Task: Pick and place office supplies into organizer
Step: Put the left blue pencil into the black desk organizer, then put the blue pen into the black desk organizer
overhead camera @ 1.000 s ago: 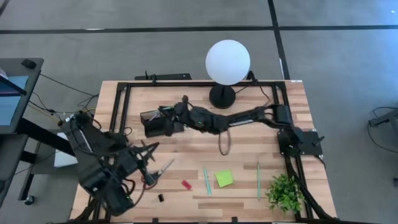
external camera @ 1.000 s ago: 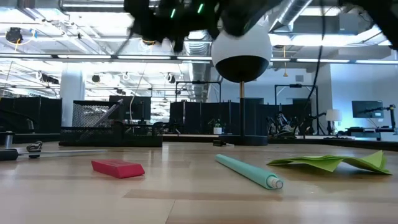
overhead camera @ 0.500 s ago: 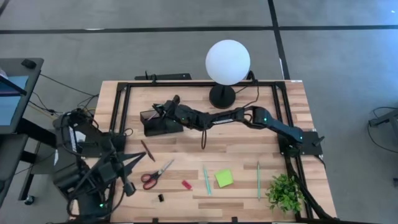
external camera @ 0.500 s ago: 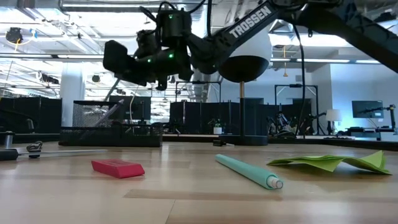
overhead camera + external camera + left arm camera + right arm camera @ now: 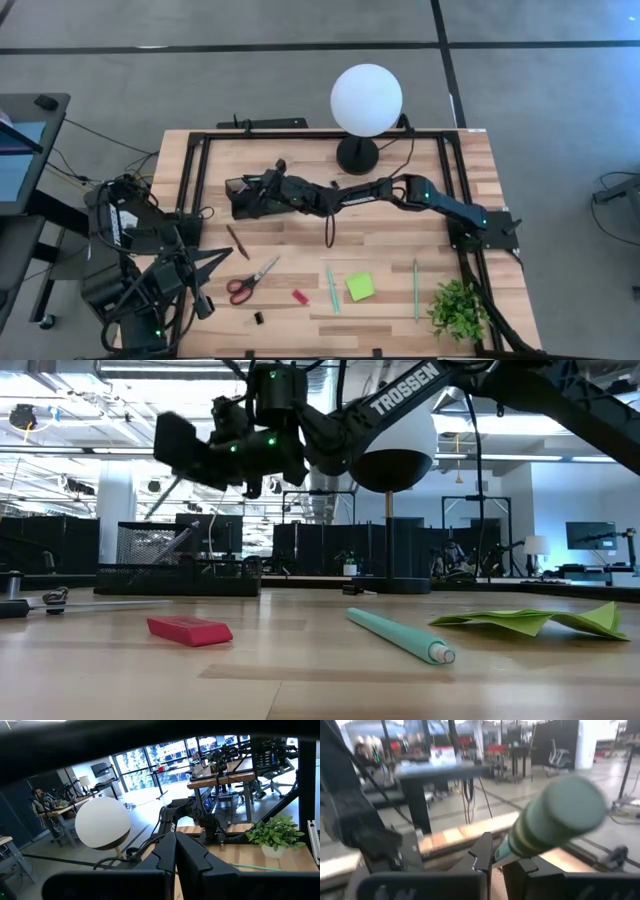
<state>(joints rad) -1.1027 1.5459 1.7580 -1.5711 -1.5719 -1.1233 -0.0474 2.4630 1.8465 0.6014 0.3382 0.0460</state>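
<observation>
Right end effector (image 5: 262, 190) hangs over the black organizer (image 5: 258, 205) at the back left of the bench (image 5: 400, 240), and I see it clenched on a green pen (image 5: 555, 817) that fills my right wrist view. From above I cannot make out the pen at all; the arm covers it and most of the organizer. In the low view the right end effector (image 5: 215, 450) sits above the organizer (image 5: 175, 572), clear of its mesh wall.

Left end effector (image 5: 200, 300) waits off the front left corner, fingers (image 5: 172, 855) pressed together with nothing between them. Its wrist view is half blocked by dark housing, but I still get the lamp (image 5: 102, 824), the plant, the right arm and the office beyond.

On the open front of the bench lie the brown pen (image 5: 237, 242), the red-handled scissors (image 5: 250, 280), a small red piece (image 5: 300, 297), a black clip (image 5: 258, 318), a teal pen (image 5: 333, 290), the lime sticky-note pad (image 5: 360, 287) and another green pen (image 5: 416, 285), all apart from one another. The clip is too small for me to read its shape. The middle of the bench between organizer and this row is bare wood, apart from a hanging cable loop (image 5: 328, 228).
</observation>
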